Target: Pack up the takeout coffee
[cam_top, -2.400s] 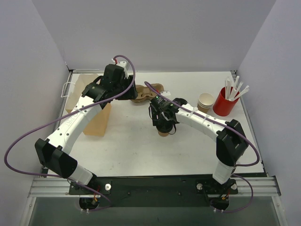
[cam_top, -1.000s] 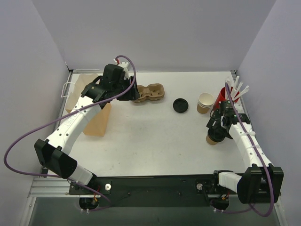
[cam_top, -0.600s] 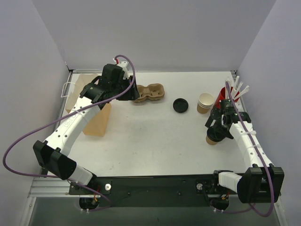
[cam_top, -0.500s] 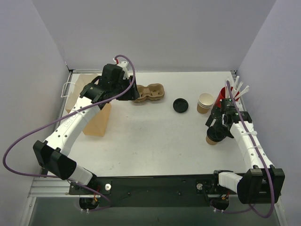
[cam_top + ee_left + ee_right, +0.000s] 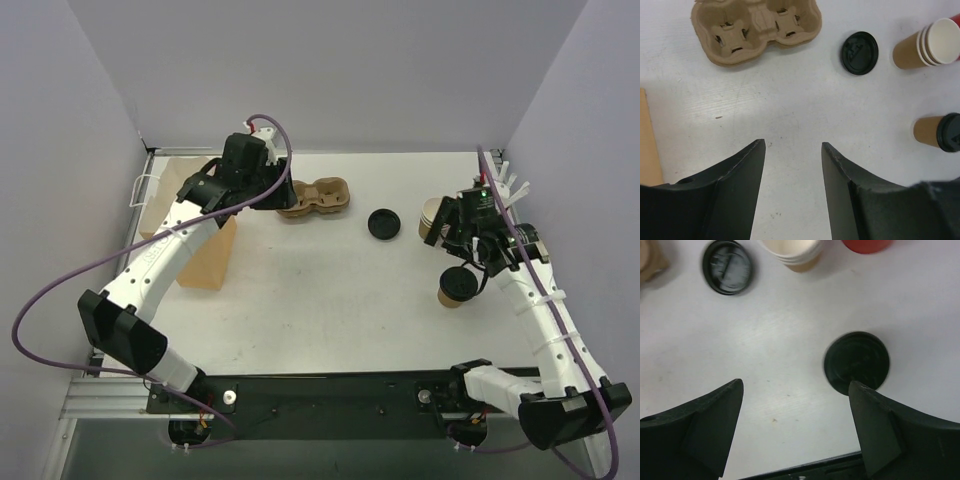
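1. Right gripper (image 5: 795, 390) hangs above the right side of the table (image 5: 320, 300); its own wrist view shows the fingers spread wide with nothing between them, while from overhead they merge into the dark bulk of the wrist.
2. Left gripper (image 5: 792, 150) is likewise parted and empty, over bare tabletop on the near side of the cup carrier (image 5: 315, 197); only its wrist view shows the gap.
3. The takeout coffee (image 5: 457, 286) stands upright and lidded on the table at the right; it is nearer the arm bases than the stack of unlidded cups (image 5: 435, 218) and well apart from the brown paper bag (image 5: 205, 262) at the far left.
4. The right wrist view looks straight down on the coffee, so only its black lid shows, just past one fingertip and not between the two; the left wrist view catches it obliquely, kraft wall visible under the lid.
5. A loose black lid (image 5: 383, 223) lies flat between carrier and stack; all three views show it.
6. The bag appears whole only from overhead; the left wrist view gets a brown strip at its left edge.
7. The red cup (image 5: 866, 244) is mostly hidden behind the right arm from overhead, its white sticks (image 5: 505, 185) poking out; the right wrist view shows its red edge beside the stack.
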Action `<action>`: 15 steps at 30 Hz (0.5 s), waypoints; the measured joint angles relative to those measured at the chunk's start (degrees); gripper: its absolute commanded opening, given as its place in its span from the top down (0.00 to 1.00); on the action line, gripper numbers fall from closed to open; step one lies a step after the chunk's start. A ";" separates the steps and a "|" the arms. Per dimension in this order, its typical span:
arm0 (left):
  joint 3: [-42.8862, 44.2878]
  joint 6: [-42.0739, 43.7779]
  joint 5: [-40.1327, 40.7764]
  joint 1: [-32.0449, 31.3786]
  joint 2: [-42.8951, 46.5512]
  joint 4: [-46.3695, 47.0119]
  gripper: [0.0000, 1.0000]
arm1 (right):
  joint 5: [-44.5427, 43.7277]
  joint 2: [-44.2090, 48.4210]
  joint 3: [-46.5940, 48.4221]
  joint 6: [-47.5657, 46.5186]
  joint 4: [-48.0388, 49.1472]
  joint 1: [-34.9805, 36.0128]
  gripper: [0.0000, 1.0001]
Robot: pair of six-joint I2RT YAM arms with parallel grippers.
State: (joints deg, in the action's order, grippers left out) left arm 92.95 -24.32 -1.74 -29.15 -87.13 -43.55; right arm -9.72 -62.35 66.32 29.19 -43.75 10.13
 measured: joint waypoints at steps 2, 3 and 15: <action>1.11 -0.13 2.03 -0.31 -2.05 0.37 0.46 | -0.39 -2.23 4.46 0.74 0.96 5.68 0.25; 2.08 -0.11 3.65 -0.59 -3.45 0.48 0.48 | -0.55 -4.09 6.78 0.94 1.22 8.26 0.26; 13.03 -0.48 23.89 -3.28 -23.93 1.86 0.53 | 6.34 -37.44 28.59 -0.15 14.47 14.10 0.49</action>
State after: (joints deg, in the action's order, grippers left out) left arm 105.97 -24.80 22.15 -32.42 -111.07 -41.69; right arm -3.38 -99.79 94.91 29.04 -29.28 24.23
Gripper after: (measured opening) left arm 0.475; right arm 0.555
